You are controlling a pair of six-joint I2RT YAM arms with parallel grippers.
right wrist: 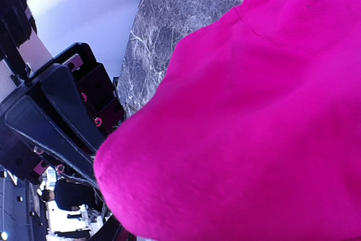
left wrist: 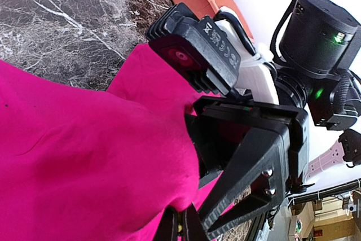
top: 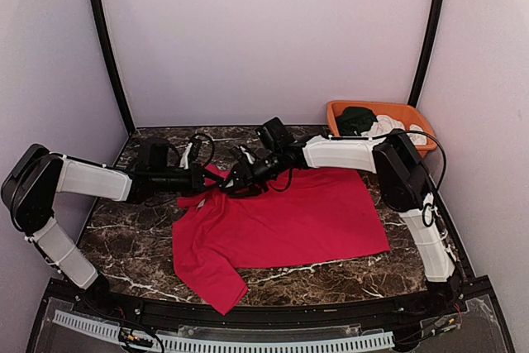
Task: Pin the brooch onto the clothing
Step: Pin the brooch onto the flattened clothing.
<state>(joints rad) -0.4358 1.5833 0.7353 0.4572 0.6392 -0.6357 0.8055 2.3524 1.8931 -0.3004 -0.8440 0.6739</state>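
The clothing, a bright red T-shirt, lies spread on the marble table, with its upper left part lifted where both grippers meet. My left gripper is shut on a fold of the red cloth. In the left wrist view a small yellow speck shows between its closed tips; I cannot tell whether that is the brooch. My right gripper faces it from the right, its black fingers standing apart beside the fold. In the right wrist view the raised cloth hides the right jaws.
An orange basket at the back right holds a dark green garment and a white garment. Bare marble table shows left of the shirt and along the front. Walls close in the back and both sides.
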